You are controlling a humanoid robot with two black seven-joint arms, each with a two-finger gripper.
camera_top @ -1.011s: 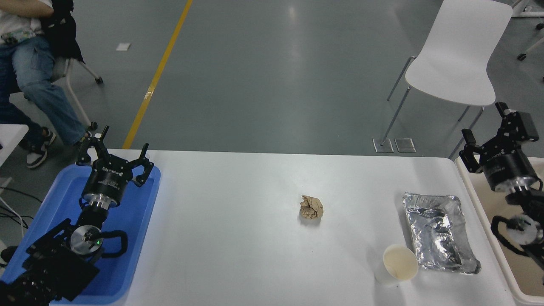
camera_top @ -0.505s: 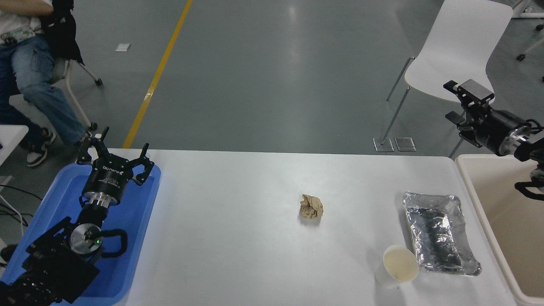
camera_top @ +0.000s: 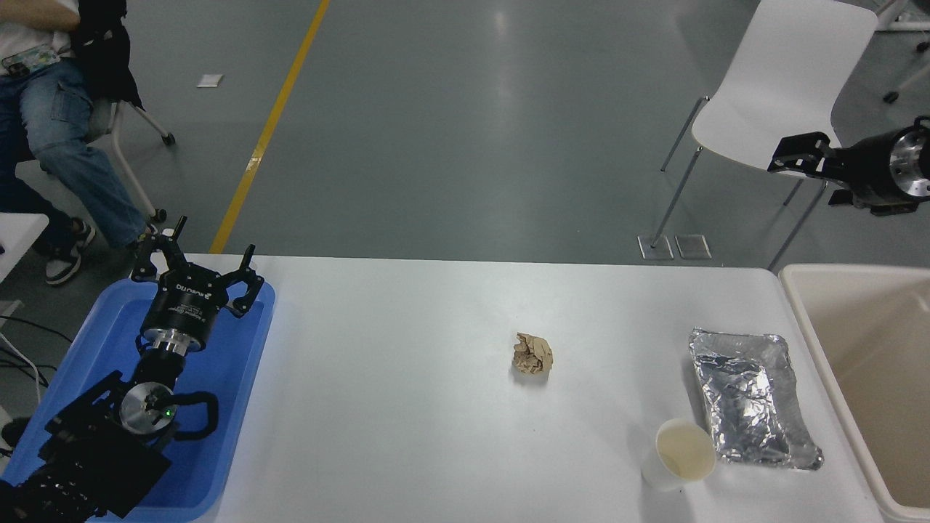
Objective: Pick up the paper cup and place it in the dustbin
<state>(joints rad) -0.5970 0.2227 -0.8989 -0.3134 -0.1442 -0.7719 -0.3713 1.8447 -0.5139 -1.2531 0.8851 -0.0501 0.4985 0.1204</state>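
The white paper cup [camera_top: 680, 455] stands upright on the white table [camera_top: 407, 407] near the front right, just left of the foil tray. The beige dustbin [camera_top: 803, 312] sits off the table's right edge; only its left part shows. My right gripper [camera_top: 799, 171] is raised high at the right edge, far above and behind the cup, pointing left with its jaws open and empty. My left gripper [camera_top: 196, 261] is parked open over the blue tray at the lower left.
A crumpled brown paper ball [camera_top: 532, 354] lies mid-table. A silver foil tray [camera_top: 752, 398] lies between cup and dustbin. A blue plastic tray [camera_top: 240, 407] sits at the left. A white chair [camera_top: 785, 87] and a seated person [camera_top: 51, 123] are beyond the table.
My right arm has stayed high at the right edge and turned to point left. Cup, ball, tray and left arm have not moved.
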